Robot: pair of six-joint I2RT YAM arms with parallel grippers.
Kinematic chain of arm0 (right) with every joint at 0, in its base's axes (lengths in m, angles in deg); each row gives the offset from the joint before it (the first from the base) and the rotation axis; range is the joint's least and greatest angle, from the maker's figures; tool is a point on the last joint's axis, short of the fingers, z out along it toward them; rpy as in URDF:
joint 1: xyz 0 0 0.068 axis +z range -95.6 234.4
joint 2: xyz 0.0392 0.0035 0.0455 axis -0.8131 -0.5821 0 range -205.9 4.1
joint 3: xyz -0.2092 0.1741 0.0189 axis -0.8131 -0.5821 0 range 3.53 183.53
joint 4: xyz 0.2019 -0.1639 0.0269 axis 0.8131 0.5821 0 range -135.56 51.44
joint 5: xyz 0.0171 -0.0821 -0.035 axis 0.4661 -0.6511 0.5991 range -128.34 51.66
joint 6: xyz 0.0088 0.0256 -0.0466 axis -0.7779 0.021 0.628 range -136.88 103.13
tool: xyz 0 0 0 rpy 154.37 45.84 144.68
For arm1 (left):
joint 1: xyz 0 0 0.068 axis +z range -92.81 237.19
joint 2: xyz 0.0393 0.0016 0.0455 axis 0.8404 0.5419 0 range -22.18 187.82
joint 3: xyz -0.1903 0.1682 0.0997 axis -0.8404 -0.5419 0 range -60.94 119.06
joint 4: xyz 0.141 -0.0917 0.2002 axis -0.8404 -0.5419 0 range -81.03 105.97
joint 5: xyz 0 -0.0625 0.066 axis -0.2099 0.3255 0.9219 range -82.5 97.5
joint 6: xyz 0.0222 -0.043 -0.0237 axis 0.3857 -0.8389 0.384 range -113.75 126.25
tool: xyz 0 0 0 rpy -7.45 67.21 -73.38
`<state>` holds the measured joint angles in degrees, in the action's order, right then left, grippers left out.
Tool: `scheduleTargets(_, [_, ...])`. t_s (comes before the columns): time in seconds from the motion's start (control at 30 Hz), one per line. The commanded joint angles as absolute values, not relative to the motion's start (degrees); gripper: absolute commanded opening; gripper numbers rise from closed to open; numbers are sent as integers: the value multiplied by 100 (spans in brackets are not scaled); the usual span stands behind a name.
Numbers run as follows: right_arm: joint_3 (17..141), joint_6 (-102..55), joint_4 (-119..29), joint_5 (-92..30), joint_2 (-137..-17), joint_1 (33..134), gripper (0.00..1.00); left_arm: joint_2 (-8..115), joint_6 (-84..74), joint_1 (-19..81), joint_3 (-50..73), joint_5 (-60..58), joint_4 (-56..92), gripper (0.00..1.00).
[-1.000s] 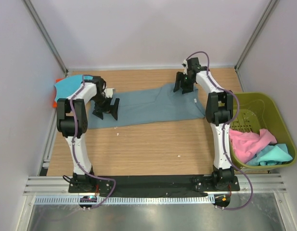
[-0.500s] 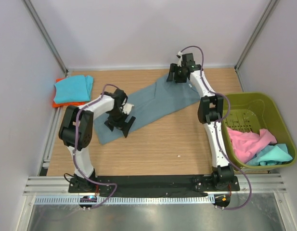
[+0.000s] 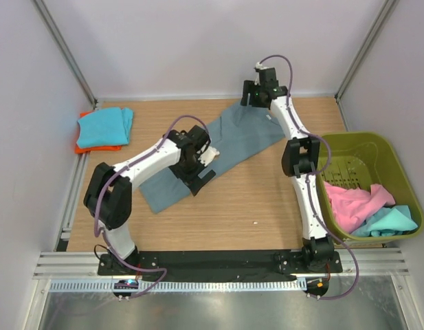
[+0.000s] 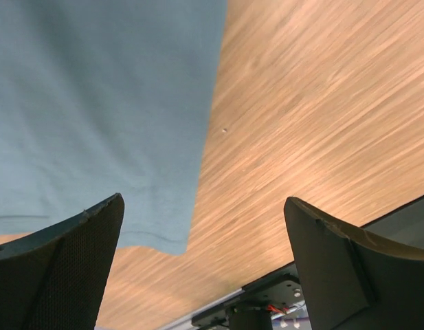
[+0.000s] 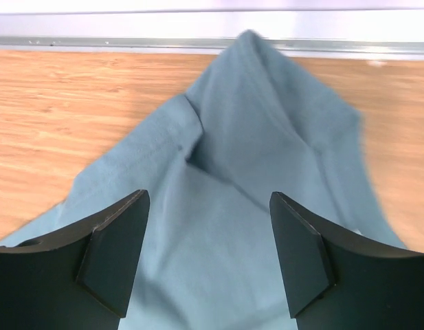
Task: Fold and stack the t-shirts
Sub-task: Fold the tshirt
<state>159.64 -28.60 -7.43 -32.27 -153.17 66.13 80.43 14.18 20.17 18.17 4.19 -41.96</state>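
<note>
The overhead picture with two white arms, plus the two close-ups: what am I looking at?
Those are two robot arms bolted at the near edge of a wooden table. The overhead picture comes from a fixed camera above; each close-up comes from a camera on one wrist, showing that hand's fingers. A blue-grey shirt lies on the table. The left hand is open over its near end, the right hand open over its far end; neither grips anything. At left, a folded turquoise shirt sits on an orange one. The green basket at right holds a pink shirt and a turquoise one.
</note>
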Motion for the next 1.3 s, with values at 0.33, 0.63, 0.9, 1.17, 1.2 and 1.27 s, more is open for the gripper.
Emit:
scheduleTargets(0.33, [10657,-3921,-1267,-3562,-10693,6600,73,7002,2726,2010,930,1268,-4609,100])
scheduleTargets(0.63, [9582,-3912,-1963,-3430,-10813,6732,72,7002,2937,2010,-230,1479,-3932,97])
scheduleTargets(0.9, [9959,-3780,-2034,-3368,-11279,6838,72,7309,2841,2010,-478,1084,-3589,75])
scheduleTargets(1.17, [10162,-3595,-2139,-3465,-11613,6864,71,7678,2586,2010,-495,820,-3536,37])
scheduleTargets(1.2, [10170,-3577,-2148,-3465,-11631,6864,72,7696,2568,2010,-513,803,-3536,36])
scheduleTargets(1.27, [10171,-3533,-2165,-3465,-11657,6864,71,7705,2506,2010,-522,794,-3518,29])
